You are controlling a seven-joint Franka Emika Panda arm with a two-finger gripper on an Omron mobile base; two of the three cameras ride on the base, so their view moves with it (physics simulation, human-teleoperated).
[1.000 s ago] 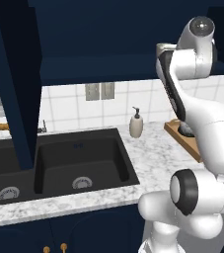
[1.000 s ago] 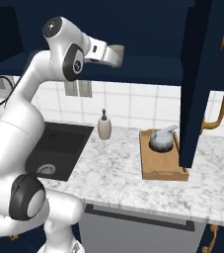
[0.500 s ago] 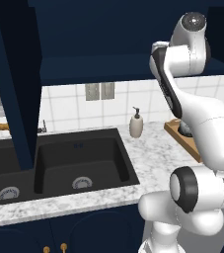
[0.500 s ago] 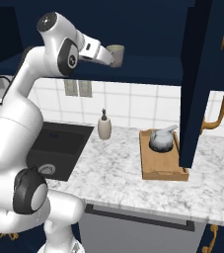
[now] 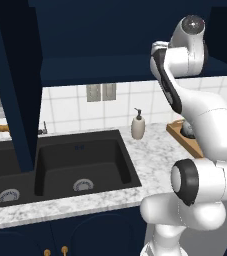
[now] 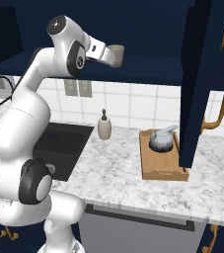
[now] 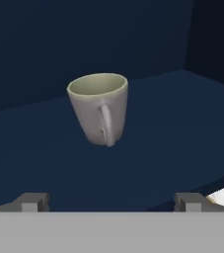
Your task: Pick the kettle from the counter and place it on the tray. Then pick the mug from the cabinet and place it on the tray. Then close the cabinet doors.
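The gripper [image 7: 108, 200] is held wide open, raised in front of the cabinet shelf [image 7: 182, 123]. The mug [image 7: 98, 108] is seen upright on that shelf, untouched. The kettle [image 6: 161, 140] is set on the tray [image 6: 163, 170].

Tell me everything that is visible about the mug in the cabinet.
The mug is small and greyish, with a paler, olive-tinted inside and a matte, ceramic-like look. It tapers slightly toward its base and has a thin handle, which faces the hand camera. It stands upright and looks empty on the dark navy shelf inside the cabinet, alone, touching nothing but the shelf. The open gripper points at it, its fingers apart from the mug.
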